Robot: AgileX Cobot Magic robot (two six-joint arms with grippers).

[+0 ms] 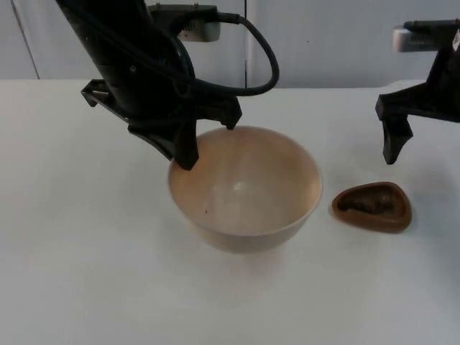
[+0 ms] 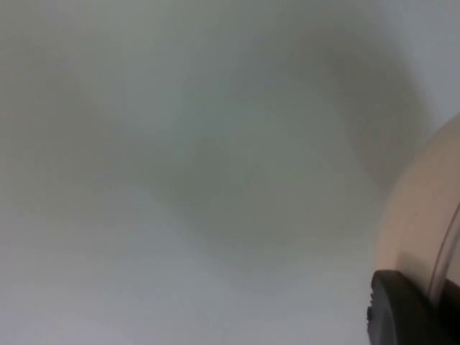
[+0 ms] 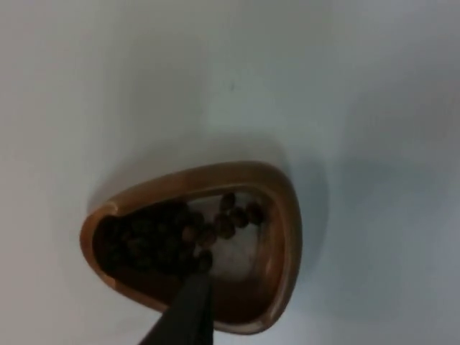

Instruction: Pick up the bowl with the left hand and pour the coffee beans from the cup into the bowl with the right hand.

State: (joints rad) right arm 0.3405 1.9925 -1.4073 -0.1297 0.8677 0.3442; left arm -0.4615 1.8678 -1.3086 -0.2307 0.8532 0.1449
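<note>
The left gripper holds a large cream bowl (image 1: pixel 244 190) above the middle of the white table, and a small brown cup (image 1: pixel 372 207) stands on the table just beside it, on the side of the right arm, not touching it. The bowl is upright and its inside is bare. The cup has a rounded triangular shape, and dark coffee beans (image 3: pixel 154 241) lie inside it, gathered mostly at its narrow end.

The left gripper (image 1: pixel 210 140) is at the far rim of the bowl. Its fingers are closed and pinch the rim. In the left wrist view the cream wall of the bowl is next to a black fingertip (image 2: pixel 402 309).

The right gripper (image 1: pixel 397 147) hovers above the table behind the cup, apart from it. Its fingers are spread wide.
</note>
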